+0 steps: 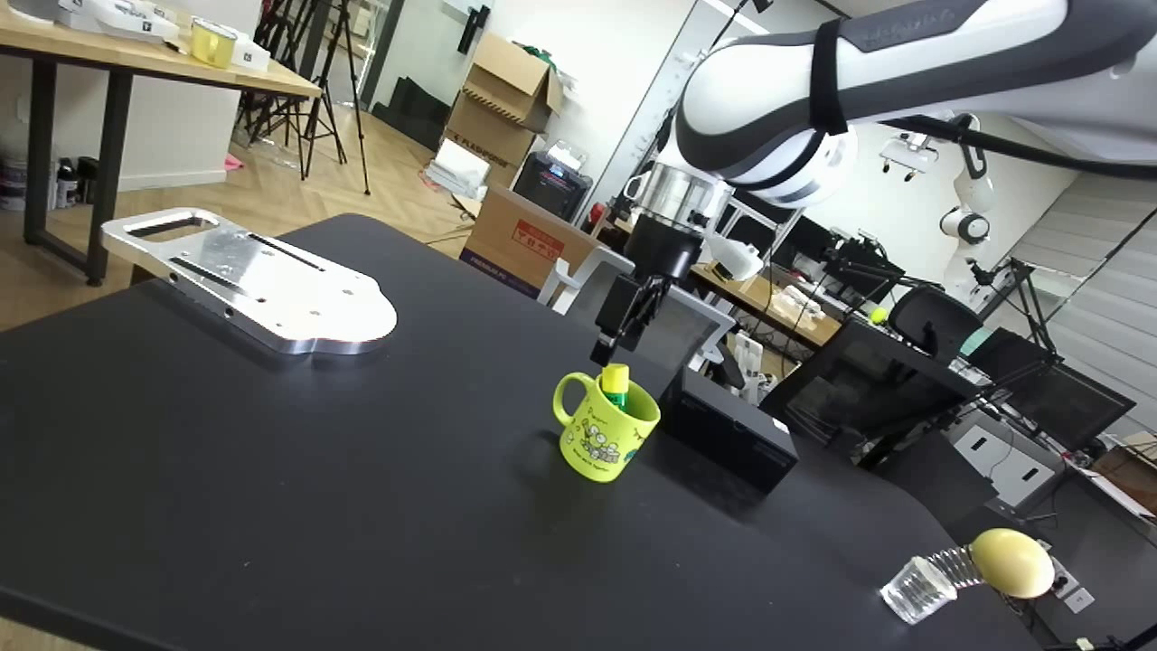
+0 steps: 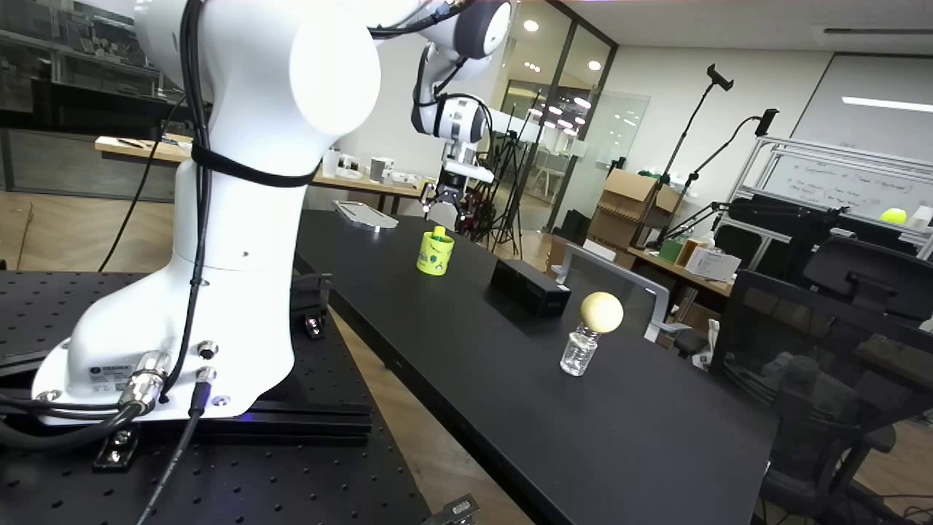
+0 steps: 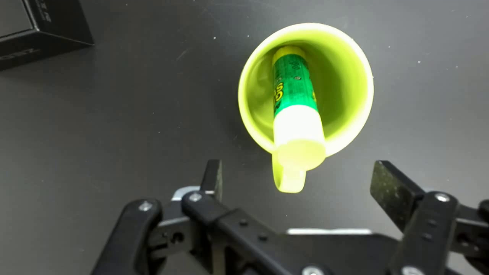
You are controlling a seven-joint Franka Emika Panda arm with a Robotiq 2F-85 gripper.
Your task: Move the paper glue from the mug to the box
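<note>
The lime-green mug point(image 1: 598, 445) stands upright on the dark table, also in an exterior view point(image 2: 434, 257) and the wrist view point(image 3: 345, 76). The paper glue, with a green body and yellow cap point(image 1: 616, 378), leans inside it toward the handle, its top above the rim; it also shows in an exterior view point(image 2: 439, 232) and the wrist view point(image 3: 295, 89). The black box point(image 1: 730, 429) stands beside the mug, also in an exterior view point(image 2: 531, 286); only its corner shows in the wrist view point(image 3: 61, 28). My gripper point(image 1: 615, 349) is open and empty above the glue, fingers point(image 3: 298, 168) apart on either side, also in an exterior view point(image 2: 444, 213).
A silver metal plate point(image 1: 289, 280) lies toward one end of the table point(image 1: 316, 506). A clear jar point(image 2: 578, 351) with a spring and a yellow ball point(image 2: 601, 312) stands past the box. A grey-framed chair point(image 2: 619, 281) is close behind the box at the table's edge.
</note>
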